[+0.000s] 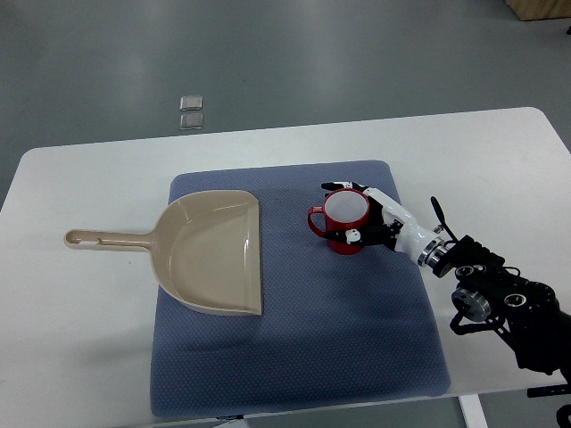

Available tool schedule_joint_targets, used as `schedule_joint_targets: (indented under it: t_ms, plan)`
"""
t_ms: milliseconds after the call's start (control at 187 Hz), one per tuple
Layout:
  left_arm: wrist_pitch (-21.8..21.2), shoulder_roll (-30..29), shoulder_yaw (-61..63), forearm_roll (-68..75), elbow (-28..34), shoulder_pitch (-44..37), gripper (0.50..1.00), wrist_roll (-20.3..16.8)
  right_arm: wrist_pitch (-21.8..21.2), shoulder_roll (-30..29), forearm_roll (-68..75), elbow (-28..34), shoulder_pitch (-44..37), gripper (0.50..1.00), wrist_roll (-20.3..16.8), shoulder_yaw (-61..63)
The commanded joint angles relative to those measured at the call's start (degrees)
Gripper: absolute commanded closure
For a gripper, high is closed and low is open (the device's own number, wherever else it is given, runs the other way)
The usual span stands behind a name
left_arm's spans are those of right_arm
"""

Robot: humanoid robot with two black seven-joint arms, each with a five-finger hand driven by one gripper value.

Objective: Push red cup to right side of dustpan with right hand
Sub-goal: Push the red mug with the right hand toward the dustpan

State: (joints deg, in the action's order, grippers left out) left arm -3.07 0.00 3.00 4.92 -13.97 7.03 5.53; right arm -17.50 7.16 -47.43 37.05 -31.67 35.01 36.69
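Note:
A red cup [343, 220] with a white inside stands upright on a blue mat [294, 348], its handle pointing left. It is to the right of a beige dustpan [214, 254], whose open edge faces the cup and whose handle points left. My right hand [357, 212] comes in from the lower right and rests against the cup's right side. Its fingers [339, 186] curve around the far and near sides of the cup. The left arm does not show.
The mat lies on a white table [80, 321]. The table's far edge runs along the top and its right edge near my arm. Two small square plates [191, 111] lie on the grey floor beyond the table.

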Motion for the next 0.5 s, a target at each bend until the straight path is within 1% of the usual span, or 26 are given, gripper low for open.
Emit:
schedule_joint_targets:
  t_ms: [0,225,359,493]
  plan:
    - [0.0,0.0,0.1,0.0,0.0,0.0,0.500,0.0,0.1,-0.7,-0.1,0.0,0.0,0.570,0.0,0.0]
    - [0.0,0.0,0.1,0.0,0.0,0.0,0.500,0.0,1.1,-2.4,-0.1,0.5,-0.1,0.570,0.0,-0.9]
    - [0.0,0.0,0.1,0.0,0.0,0.0,0.500,0.0,2.7,-3.8,-0.1,0.7,-0.3,0.570,0.0,-2.8]
    - [0.0,0.0,0.1,0.0,0.0,0.0,0.500,0.0,2.9,-5.0,-0.1,0.7,-0.4,0.570,0.0,-2.9]
